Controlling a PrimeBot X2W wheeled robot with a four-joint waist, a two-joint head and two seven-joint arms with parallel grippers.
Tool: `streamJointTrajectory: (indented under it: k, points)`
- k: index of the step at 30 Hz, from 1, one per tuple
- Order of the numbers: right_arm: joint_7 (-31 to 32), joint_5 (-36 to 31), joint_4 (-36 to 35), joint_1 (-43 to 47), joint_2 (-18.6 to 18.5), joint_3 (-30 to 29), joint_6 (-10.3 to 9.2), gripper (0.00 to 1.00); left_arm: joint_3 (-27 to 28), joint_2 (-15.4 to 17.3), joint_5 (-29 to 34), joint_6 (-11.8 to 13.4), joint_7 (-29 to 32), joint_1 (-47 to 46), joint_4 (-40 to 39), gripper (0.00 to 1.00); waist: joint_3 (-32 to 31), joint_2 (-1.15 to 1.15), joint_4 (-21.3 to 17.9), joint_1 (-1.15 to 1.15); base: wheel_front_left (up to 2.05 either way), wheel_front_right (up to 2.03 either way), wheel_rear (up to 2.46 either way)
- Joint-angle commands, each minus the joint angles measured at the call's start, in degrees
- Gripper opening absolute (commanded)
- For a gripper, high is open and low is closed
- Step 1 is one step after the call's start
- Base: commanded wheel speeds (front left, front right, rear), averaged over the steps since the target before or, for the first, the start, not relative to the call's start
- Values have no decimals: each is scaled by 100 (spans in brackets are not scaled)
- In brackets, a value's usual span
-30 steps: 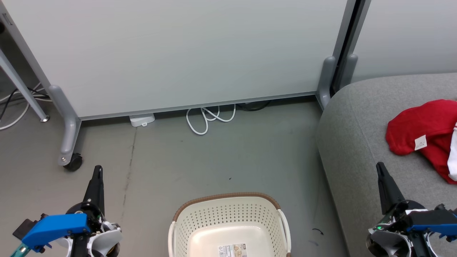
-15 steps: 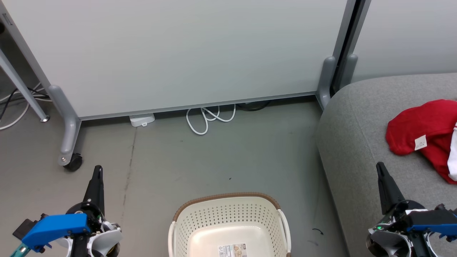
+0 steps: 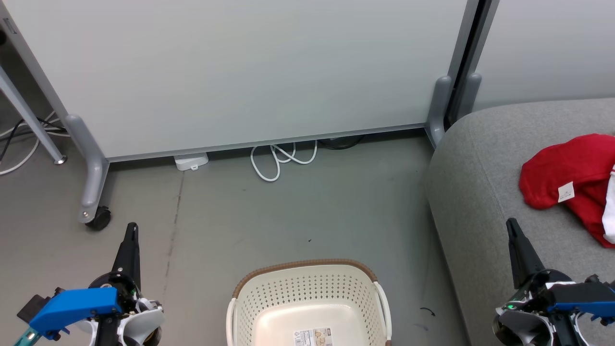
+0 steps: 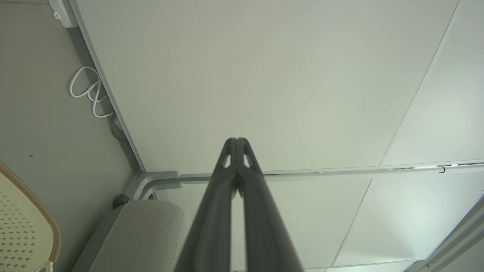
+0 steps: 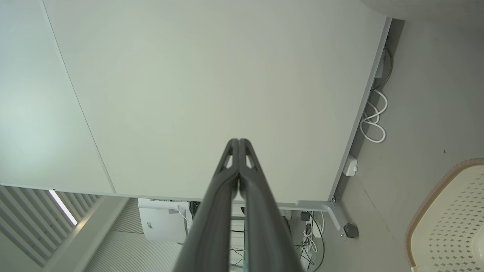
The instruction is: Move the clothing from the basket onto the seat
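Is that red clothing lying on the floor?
No, the red clothing lies on top of the grey sofa cushion.

Your head cam sits up high, looking forward and down at the floor (image 3: 336,211). The white panel (image 3: 240,72) runs across the top, the basket (image 3: 307,283) is cut off by the bottom edge, and the seat (image 3: 480,182) runs off the right. The left claw (image 3: 132,227) pokes in bottom left, the right claw (image 3: 510,223) bottom right. Both wrist cams look along their own fingers at that same panel from well back, rolled sideways. So you get floor down the left edge on the left wrist, and down the right edge on the right. All three share the panel, the white cable loop (image 3: 281,161) and the basket's rim.
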Motion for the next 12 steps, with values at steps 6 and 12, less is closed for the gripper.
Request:
streamJointTrajectory:
  k: [6,12]
  points:
    - [15,16,-16,-57,-21,-9,4,0,13,-4,-18,-8,19,-58,-22,0,0,0,0,0,0,0,0]
    - [15,16,-16,-57,-21,-8,4,0,13,-4,-18,-8,19,-58,-22,0,0,0,0,0,0,0,0]
